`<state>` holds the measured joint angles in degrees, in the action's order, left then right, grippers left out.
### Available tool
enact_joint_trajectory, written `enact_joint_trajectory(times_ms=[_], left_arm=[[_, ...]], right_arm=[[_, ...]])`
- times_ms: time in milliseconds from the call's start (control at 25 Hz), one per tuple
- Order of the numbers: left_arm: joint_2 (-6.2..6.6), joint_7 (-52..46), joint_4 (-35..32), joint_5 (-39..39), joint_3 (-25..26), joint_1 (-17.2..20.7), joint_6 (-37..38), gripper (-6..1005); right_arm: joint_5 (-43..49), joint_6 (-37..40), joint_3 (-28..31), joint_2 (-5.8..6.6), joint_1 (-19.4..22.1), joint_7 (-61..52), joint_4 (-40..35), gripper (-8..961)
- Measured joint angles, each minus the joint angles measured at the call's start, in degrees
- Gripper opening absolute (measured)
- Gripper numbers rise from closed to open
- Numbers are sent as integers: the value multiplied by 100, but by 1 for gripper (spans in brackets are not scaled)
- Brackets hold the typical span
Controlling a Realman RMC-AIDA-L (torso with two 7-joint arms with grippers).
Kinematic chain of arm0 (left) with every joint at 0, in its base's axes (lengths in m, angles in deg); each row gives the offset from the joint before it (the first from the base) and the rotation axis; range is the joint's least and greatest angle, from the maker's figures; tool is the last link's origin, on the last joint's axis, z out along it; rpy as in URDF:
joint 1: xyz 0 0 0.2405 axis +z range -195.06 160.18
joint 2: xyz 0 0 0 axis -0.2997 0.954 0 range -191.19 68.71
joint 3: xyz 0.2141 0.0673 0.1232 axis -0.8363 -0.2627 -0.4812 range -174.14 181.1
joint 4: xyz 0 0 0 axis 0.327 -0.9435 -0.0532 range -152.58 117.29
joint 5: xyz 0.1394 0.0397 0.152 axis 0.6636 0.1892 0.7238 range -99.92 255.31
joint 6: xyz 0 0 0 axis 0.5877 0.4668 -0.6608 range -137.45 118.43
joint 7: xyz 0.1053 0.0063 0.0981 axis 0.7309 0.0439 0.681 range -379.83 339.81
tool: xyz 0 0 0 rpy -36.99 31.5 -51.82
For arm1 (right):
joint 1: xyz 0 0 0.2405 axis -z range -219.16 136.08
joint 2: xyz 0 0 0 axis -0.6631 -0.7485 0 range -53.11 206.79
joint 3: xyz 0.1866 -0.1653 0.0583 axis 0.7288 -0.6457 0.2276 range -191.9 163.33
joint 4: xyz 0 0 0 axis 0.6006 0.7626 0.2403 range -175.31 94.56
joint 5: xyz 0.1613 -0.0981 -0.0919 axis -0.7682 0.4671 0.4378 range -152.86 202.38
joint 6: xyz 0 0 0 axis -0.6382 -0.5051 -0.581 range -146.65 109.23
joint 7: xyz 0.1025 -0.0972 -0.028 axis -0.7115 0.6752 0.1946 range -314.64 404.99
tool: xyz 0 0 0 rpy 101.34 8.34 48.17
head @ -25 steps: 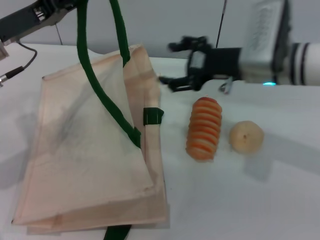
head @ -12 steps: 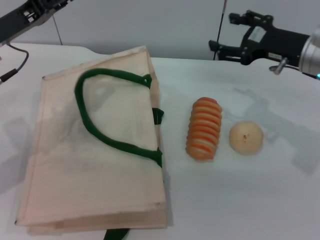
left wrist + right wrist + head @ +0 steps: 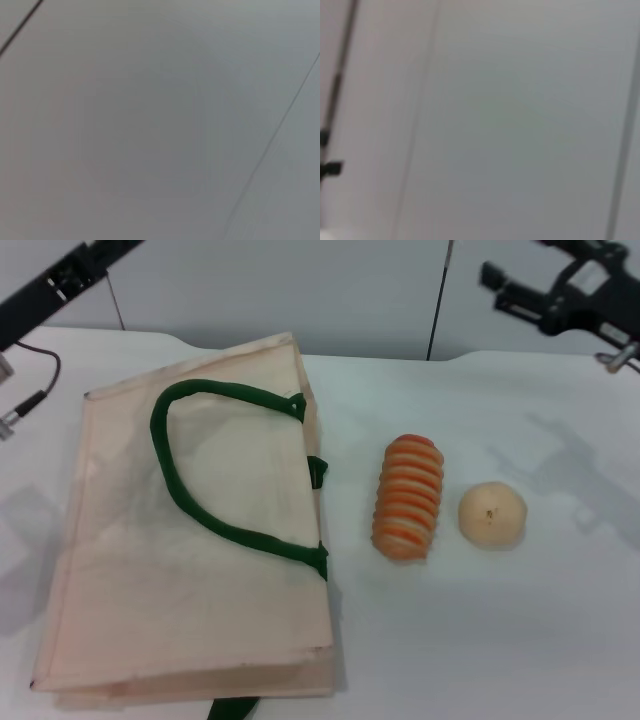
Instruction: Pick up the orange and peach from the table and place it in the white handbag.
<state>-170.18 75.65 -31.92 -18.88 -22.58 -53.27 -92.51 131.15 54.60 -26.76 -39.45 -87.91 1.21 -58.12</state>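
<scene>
White handbag (image 3: 190, 560) lies flat on the table (image 3: 480, 640), on my left side: cream-beige fabric, creased, mouth edge toward the right, thick dark green loop handle (image 3: 215, 510) draped across its top face. A second green strap end pokes out at the near edge. Can't see the orange or the peach anywhere; whether they're inside the bag I can't tell.

Right of the bag, apart from it: an orange-and-cream striped roll (image 3: 408, 497) lying lengthwise, and just beside that a pale yellow-beige ball (image 3: 492, 514), not touching.

My right gripper (image 3: 520, 290) is raised at the far right above the table's back edge, fingers spread apart, nothing in them. My left arm (image 3: 60, 280) is up at the far left corner; its gripper is out of frame. A thin cable (image 3: 30, 390) trails near the left edge.

Table is plain white, soft shadows. Behind it a grey panelled wall with thin dark seams; both wrist views show only that wall.
</scene>
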Motion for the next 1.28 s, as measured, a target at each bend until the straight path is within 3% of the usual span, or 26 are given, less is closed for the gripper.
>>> enact_joint_trajectory(times_ms=[40, 80, 160, 320, 400, 600, 760, 1280], left_arm=[[0, 0, 0, 0, 0, 0, 0, 733], [-142, 717, 59, -108, 116, 23, 160, 769], [-266, 1328, 74, -176, 214, 49, 284, 842], [-611, 2830, 89, -428, 449, 105, 566, 883], [-707, 3427, 177, -594, 542, 129, 679, 893], [-721, 4867, 793, -1260, 765, 131, 784, 892], [-736, 5485, 1036, -1637, 866, 147, 827, 891], [-748, 5619, 1213, -1969, 908, 391, 156, 887]], right_arm=[[-215, 1, 0, -3, 71, 63, 54, 856], [-424, -8, 1, -4, 125, 136, 108, 856], [-924, -36, 33, -4, 274, 398, 283, 857], [-1956, -47, 248, -7, 562, 1166, 790, 856], [-2341, -49, 364, -11, 655, 1549, 1024, 855], [-3142, -51, 695, -25, 790, 2191, 1572, 853], [-3349, -10, 755, -25, 868, 2393, 1758, 851], [-3385, 22, 756, -21, 1004, 2289, 1798, 851]])
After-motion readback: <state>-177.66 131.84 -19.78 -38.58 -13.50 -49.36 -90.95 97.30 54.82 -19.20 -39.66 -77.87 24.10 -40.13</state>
